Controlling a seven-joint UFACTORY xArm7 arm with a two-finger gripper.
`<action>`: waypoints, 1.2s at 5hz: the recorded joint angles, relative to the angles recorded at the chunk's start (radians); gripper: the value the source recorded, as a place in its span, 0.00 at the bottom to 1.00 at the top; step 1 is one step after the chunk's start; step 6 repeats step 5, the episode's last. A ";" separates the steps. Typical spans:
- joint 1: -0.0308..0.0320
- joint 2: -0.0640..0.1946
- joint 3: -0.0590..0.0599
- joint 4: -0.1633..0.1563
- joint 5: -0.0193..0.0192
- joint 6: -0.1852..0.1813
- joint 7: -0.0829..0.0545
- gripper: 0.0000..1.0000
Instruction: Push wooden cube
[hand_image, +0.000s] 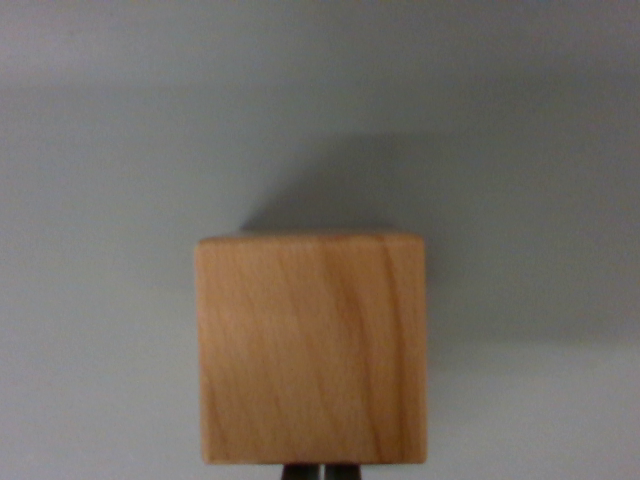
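I see the wooden cube (311, 348) resting on the grey desk (100, 150) right against my tool (320, 470), whose dark tips barely show below it, opening unreadable, so I judge the push under way, needing a steady, centred forward drive.
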 joint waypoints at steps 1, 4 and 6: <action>0.0000 0.000 0.000 0.000 0.0000 0.000 0.000 1.00; 0.0000 0.017 0.000 0.027 -0.0002 0.010 0.001 1.00; 0.0000 0.017 0.000 0.027 -0.0002 0.010 0.001 1.00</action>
